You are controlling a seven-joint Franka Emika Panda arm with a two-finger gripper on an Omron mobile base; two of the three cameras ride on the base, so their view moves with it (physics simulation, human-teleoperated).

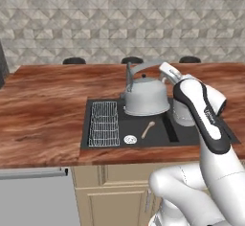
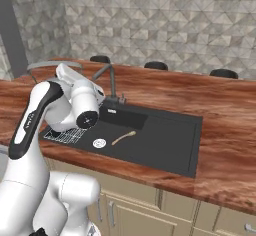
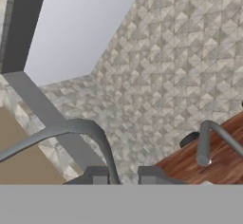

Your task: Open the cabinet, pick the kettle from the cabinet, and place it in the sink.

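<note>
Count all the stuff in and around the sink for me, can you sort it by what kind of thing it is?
Kettle, held over the sink by its handle: 1
Wire rack: 1
Wooden spoon: 1
Faucet: 1
Dark stools behind the counter: 3
Total: 7

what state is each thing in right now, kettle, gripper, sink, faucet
kettle: upright over the sink basin, held by its arched handle
gripper: shut on the kettle handle, which passes between the fingertips
sink: basin holds a wooden spoon; wire rack on its left side
faucet: no water running
</note>
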